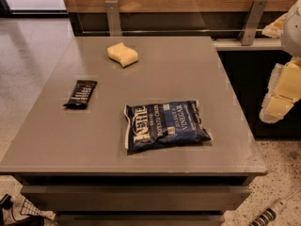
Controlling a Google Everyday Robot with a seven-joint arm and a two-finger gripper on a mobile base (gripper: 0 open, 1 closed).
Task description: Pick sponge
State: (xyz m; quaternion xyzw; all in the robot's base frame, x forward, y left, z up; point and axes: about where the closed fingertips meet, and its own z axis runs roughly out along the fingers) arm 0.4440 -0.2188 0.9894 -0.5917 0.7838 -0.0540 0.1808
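The sponge (122, 54) lies flat near the far edge of the table (183, 69), upper left of centre: a small pale yellow foam block with wavy sides. The gripper (277, 102) hangs beyond the table at the frame's right edge, well apart from it; it is fully open. A blue chip bag (165, 125) sits lower centre, a dark snack bar (80, 94) at left

Dim, soft light; hand (278, 102) far right

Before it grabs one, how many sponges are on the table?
1: the sponge lies at the far side of the table, left of centre. The gripper hangs beyond its right edge.
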